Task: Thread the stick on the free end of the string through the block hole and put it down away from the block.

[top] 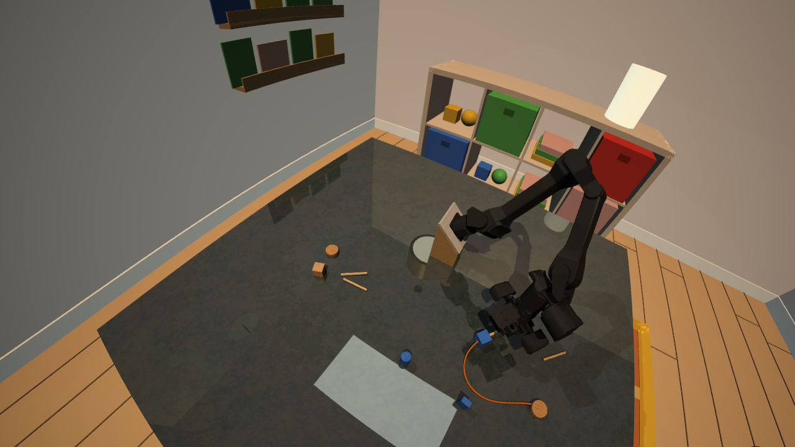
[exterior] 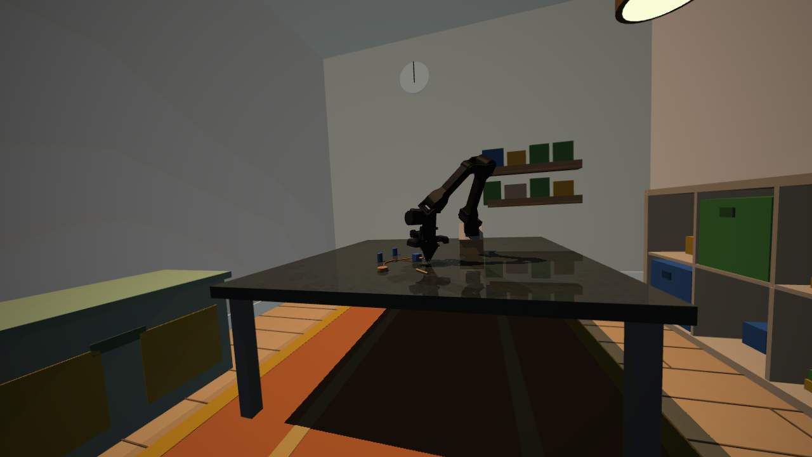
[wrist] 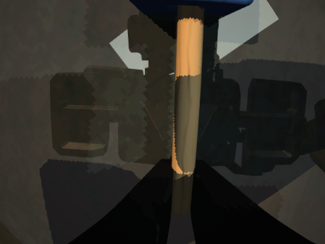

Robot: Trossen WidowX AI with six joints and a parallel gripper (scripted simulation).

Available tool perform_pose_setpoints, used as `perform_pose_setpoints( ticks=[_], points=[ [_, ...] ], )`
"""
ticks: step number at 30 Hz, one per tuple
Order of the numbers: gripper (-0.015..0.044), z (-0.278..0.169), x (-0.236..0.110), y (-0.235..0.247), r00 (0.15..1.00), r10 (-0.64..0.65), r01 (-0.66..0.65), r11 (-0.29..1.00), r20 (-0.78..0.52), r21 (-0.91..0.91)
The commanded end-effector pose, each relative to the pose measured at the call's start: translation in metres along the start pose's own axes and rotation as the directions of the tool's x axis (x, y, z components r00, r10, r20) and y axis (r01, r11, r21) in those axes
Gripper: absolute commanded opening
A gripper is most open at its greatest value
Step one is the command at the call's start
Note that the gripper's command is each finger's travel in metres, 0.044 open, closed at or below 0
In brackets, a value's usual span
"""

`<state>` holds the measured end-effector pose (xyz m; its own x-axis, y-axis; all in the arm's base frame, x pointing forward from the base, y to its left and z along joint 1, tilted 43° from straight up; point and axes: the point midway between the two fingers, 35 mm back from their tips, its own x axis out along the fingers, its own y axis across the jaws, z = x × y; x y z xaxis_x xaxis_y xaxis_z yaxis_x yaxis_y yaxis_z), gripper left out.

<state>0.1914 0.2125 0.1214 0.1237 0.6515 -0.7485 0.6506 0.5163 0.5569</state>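
Note:
The blue block point(top: 483, 336) point(exterior: 417, 257) point(wrist: 217, 3) stands on the table. The wooden stick point(top: 492, 333) point(wrist: 189, 51) comes out of its side facing the gripper. My gripper point(exterior: 428, 259) point(wrist: 181, 170) is shut on the stick near its free end, low over the table, with a gap between fingertips and block. The orange string point(top: 500, 401) leaves the block's opposite side and curves to the round wooden button point(top: 539, 408) point(exterior: 382, 268). The joint of stick and string is hidden, so I cannot tell how far the string is inside the hole.
A loose stick point(top: 554, 356) point(exterior: 422, 270) lies beside the gripper. A blue cylinder point(top: 405, 357) and small blue block point(top: 464, 401) stand by the pale mat point(top: 383, 388). Farther off lie two sticks point(top: 354, 273) point(top: 354, 284), a wooden cube point(top: 318, 269) and a wooden disc point(top: 331, 250).

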Motion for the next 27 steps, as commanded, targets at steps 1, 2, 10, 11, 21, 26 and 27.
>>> perform_pose_setpoints(
  ticks=[1,2,10,11,21,26,27],
  points=[
    [0.0,-0.006,-0.001,0.0,1.0,-0.001,0.001,1.0,0.002,0.001],
    [0.0,-0.007,-0.001,0.0,1.0,0.0,0.0,1.0,0.001,-0.003],
    [0.0,-0.019,-0.003,0.0,1.0,0.003,-0.003,0.999,-0.002,-0.034],
    [0.0,-0.02,-0.003,0.0,1.0,0.004,-0.004,0.999,-0.001,-0.038],
    [0.0,-0.035,-0.005,0.002,1.0,0.006,-0.006,0.997,-0.003,-0.081],
    [0.0,-0.042,-0.005,0.0,1.0,0.008,-0.008,0.995,-0.003,-0.102],
    [0.0,-0.044,-0.005,0.0,1.0,0.009,-0.009,0.994,-0.004,-0.105]
  ],
)
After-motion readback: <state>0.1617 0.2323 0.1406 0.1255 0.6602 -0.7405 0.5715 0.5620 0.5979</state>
